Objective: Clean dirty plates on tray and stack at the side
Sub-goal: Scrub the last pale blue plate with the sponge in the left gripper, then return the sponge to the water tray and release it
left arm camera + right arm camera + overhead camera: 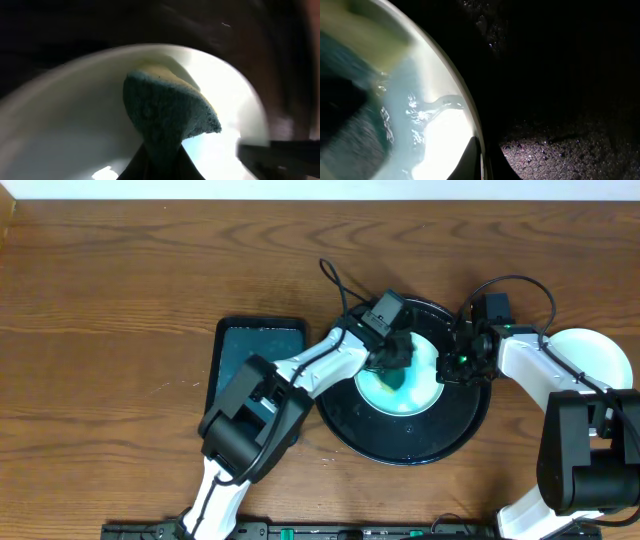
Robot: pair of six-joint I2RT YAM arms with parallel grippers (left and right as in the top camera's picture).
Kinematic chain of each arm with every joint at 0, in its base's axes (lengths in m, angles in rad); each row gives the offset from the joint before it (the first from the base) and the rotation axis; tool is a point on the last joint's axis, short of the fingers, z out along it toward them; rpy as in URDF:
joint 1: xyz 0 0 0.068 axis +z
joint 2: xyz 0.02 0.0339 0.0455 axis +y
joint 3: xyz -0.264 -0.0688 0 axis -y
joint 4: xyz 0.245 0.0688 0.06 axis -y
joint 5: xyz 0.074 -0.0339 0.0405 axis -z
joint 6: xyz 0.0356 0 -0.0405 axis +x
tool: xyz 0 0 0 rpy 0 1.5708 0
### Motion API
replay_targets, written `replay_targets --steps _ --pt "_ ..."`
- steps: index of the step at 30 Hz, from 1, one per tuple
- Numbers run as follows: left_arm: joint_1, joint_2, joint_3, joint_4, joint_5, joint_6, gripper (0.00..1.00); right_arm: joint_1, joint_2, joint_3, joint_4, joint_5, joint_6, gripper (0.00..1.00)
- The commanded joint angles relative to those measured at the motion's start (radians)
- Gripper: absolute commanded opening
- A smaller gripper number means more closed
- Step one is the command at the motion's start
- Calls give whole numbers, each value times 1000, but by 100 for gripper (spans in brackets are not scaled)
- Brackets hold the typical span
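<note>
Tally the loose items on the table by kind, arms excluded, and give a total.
Small round pale plastic plates: 2 in view (one on the black tray, one at the right; cannot tell if more lie under that one)
Large round black tray: 1
Rectangular dark teal tray: 1
Teal-and-yellow sponge: 1
Total: 5

Left end effector (393,358) clamped on sponge (170,115), reaching right — right end effector (462,362) pinching plate (418,392) rim, reaching left.
</note>
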Motion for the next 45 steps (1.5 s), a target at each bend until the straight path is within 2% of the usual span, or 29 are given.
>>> replay_targets --steps 1,7,10,16,22,25,28,33,37,40,45 --pt "-80 51 -21 23 129 -46 8 16 43 -15 -5 80 -29 1" --pt "-98 73 -23 15 128 -58 8 16 43 -15 -12 80 -29 1" --pt "-75 77 -23 -64 73 -44 8 16 43 -15 -14 80 -29 1" --pt "-11 77 -22 -301 -327 8 8 16 43 -15 -14 80 -29 1" --pt "15 76 -19 -375 -716 105 7 16 43 -15 -14 80 -29 1" --pt "2 76 -13 -378 -846 192 7 16 43 -15 -14 80 -29 1" --pt "-20 76 6 -400 -922 224 7 16 43 -15 -13 80 -29 1" --pt "-56 64 56 -429 -979 296 8 16 43 -15 -14 80 -29 1" --pt "-72 29 116 -503 -967 242 8 14 43 -15 -16 80 -29 1" --pt "-63 -31 144 -557 -912 168 10 13 43 -15 -20 80 -29 1" --pt "6 -214 144 -623 -731 159 17 13 25 -15 -28 81 -29 1"
